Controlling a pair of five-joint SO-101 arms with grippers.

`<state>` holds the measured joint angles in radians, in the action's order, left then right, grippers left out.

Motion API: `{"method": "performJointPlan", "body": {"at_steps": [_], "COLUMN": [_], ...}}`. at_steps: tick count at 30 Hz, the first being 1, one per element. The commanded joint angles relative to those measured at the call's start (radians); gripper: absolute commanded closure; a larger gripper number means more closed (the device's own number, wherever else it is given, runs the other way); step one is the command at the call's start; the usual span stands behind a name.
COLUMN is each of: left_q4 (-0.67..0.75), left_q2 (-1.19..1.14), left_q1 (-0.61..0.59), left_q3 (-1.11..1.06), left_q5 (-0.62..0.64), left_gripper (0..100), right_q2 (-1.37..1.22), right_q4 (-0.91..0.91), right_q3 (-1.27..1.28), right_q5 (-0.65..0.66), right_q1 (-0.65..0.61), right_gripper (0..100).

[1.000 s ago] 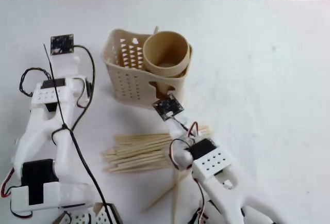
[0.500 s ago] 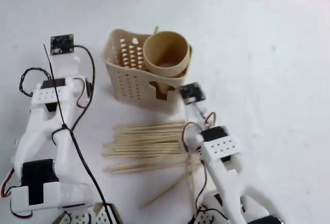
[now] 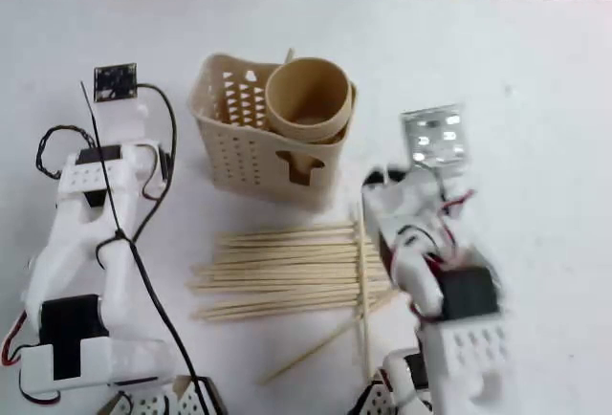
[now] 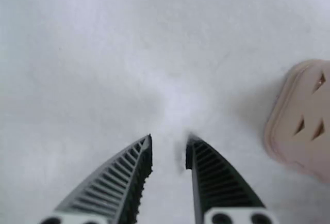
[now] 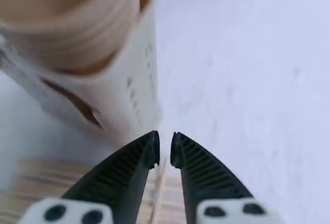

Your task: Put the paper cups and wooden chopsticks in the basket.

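A beige plastic basket (image 3: 239, 152) stands at the table's middle, with stacked paper cups (image 3: 308, 99) inside it. In front of it a pile of wooden chopsticks (image 3: 277, 272) lies flat, and one chopstick (image 3: 363, 291) lies crosswise over the pile's right end. My right arm (image 3: 430, 252) is at the right of the pile. Its gripper (image 5: 164, 149) hovers by the basket's near right corner (image 5: 139, 100), fingers almost touching and empty, with a chopstick (image 5: 159, 190) on the table below them. My left gripper (image 4: 169, 141) hangs slightly open over bare table, left of the basket (image 4: 301, 126).
The left arm (image 3: 91, 205) with its black cables takes up the table's left side. Another single chopstick (image 3: 306, 353) lies slanted near the front edge. White table stretches to the right of and behind the basket.
My right arm has pulled up off the chopstick pile and swung right. One chopstick has shifted right and back and now lies across the pile. The left arm has not moved.
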<state>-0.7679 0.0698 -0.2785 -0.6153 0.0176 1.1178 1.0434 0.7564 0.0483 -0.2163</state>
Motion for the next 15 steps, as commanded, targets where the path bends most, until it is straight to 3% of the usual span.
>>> {"method": "performJointPlan", "body": {"at_steps": [1,5,9,15], "left_q4": [0.018,0.018,0.018,0.018], "left_q2": [0.005,0.005,0.005,0.005], "left_q1": [0.005,0.007,0.005,0.007], "left_q3": [-0.002,0.000,0.000,0.000], "left_q5": [0.008,0.008,0.008,0.008], "left_gripper": [87,87,87,87], "right_q2": [0.005,-0.177,-0.417,-0.466], "right_q4": [-0.022,-0.136,-0.125,0.456], "right_q3": [-0.298,-0.516,-0.721,-0.848], "right_q5": [-0.008,0.000,0.002,0.040], "right_q1": [-0.035,-0.153,-0.216,-0.076], "right_gripper": [94.9,98.4,97.9,96.6]}}
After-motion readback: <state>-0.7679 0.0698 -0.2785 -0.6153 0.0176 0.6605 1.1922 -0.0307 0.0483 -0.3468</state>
